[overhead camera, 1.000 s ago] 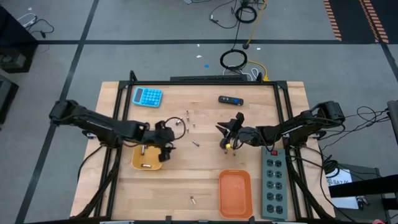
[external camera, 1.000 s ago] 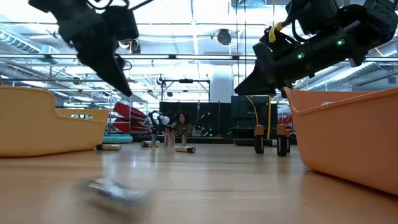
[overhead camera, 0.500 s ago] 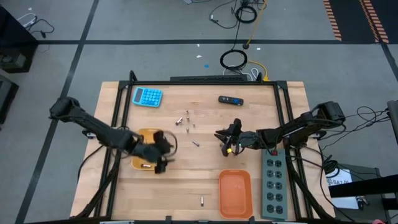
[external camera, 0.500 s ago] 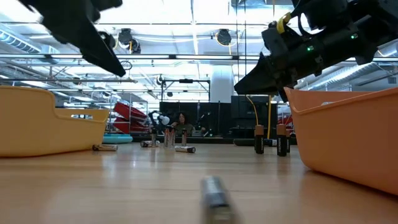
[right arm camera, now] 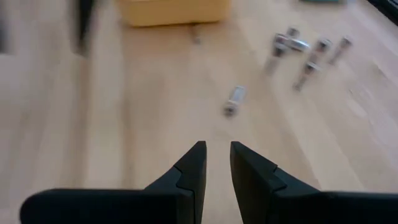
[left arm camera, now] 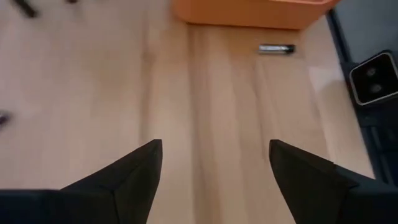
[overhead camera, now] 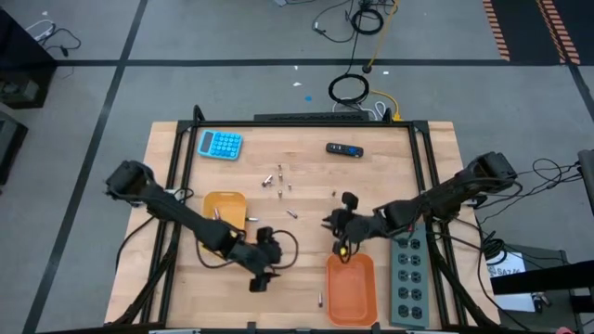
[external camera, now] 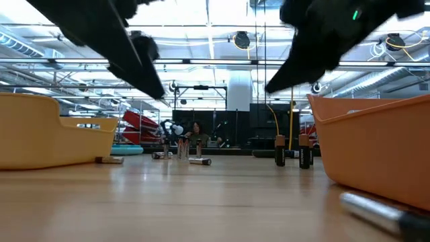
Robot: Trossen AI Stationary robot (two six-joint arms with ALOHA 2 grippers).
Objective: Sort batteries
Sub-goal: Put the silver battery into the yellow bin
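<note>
A grey floor crossed by dark lines is seen around the wooden table in the high view. Loose cables, among them a black coiled cable, are laid on it behind the table, and orange-and-black hazard striping is seen at one corner. In the low view, a large hall is shown with ceiling trusses, bright overhead lights, a white column and a seated person far back.
</note>
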